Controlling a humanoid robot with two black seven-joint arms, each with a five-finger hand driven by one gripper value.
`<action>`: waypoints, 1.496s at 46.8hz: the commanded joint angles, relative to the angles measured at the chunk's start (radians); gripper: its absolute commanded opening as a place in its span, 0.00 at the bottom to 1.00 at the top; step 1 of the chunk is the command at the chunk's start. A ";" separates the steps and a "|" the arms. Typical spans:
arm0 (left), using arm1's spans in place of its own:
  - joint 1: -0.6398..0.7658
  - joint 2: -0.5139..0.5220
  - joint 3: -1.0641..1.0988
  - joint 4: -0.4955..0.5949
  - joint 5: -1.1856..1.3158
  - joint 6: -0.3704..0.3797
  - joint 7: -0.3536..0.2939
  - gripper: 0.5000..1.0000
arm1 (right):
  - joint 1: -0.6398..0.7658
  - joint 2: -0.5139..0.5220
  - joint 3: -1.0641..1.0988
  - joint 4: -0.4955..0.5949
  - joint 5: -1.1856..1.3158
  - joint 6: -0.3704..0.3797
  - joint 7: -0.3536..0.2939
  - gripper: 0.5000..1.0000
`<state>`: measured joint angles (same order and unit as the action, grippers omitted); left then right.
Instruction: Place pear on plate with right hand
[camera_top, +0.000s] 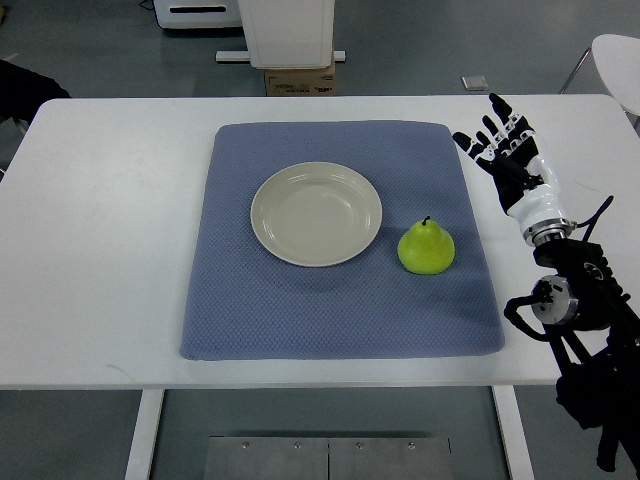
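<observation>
A green pear (426, 247) with a dark stem stands upright on the blue mat (340, 300), just right of the plate. The cream plate (316, 213) sits in the middle of the mat with nothing on it. My right hand (497, 135) hovers over the white table to the right of the mat, beyond the pear. Its fingers are spread and hold nothing. Its arm runs down the right edge of the picture. The left arm does not show.
The white table (110, 230) carries the mat. Beyond its far edge stand a white cabinet (290, 30) and a cardboard box (298, 80). A white chair (618, 60) shows at the upper right.
</observation>
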<state>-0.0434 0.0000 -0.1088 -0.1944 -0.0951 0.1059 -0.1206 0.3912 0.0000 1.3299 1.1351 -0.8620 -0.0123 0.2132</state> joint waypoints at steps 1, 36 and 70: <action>0.000 0.000 0.000 0.000 0.000 0.000 0.001 1.00 | 0.000 0.000 0.000 0.000 0.000 0.000 0.003 1.00; 0.002 0.000 0.000 0.001 0.000 0.000 0.001 1.00 | 0.023 0.000 -0.014 0.008 0.001 0.002 0.015 1.00; 0.002 0.000 0.000 0.001 0.000 0.000 0.001 1.00 | 0.028 0.000 -0.029 0.009 0.000 -0.005 0.057 1.00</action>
<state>-0.0414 0.0000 -0.1089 -0.1933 -0.0951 0.1059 -0.1203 0.4164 0.0000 1.3007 1.1444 -0.8616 -0.0164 0.2703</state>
